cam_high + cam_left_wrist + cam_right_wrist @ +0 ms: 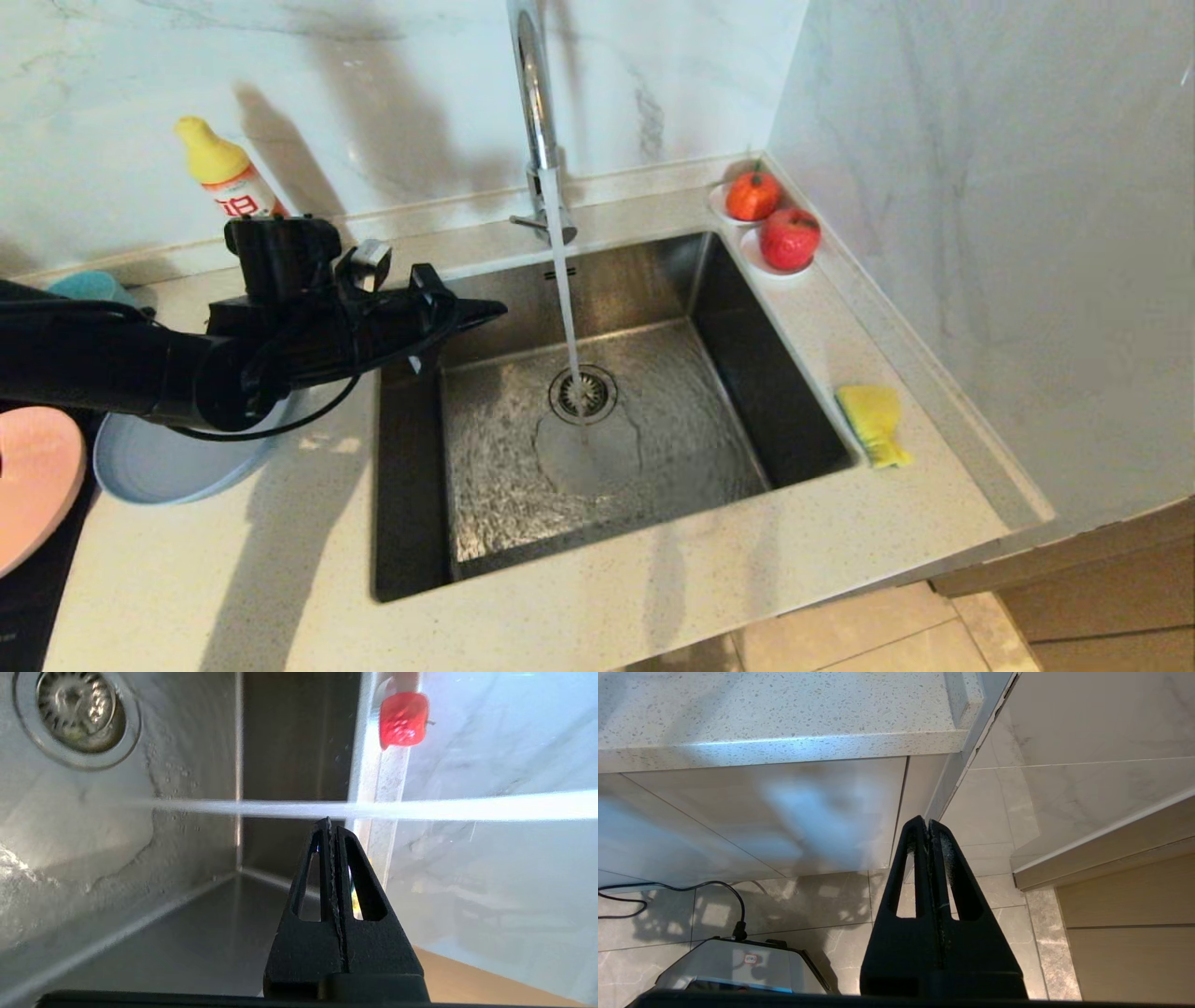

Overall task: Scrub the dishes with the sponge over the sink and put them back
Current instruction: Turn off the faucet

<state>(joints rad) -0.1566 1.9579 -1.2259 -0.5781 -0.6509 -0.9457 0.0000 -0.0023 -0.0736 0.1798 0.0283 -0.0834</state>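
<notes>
Left black two-fingered claw (330, 823) pressed shut, fingers meeting along a ribbed seam, nothing between them. Tips sit right at a white stream of running water (420, 809), which crosses the whole view as a thin band; contact cannot be told. Behind the claw lies the rectangular stainless steel sink (187, 933), its walls meeting in a corner seam, the floor wet and rippled. Round metal strainer drain (77, 711) set in the sink floor. Past the sink's rim, a glossy red fruit (404, 718) stands on the pale counter (380, 779), against a white marble wall (504, 742).
</notes>
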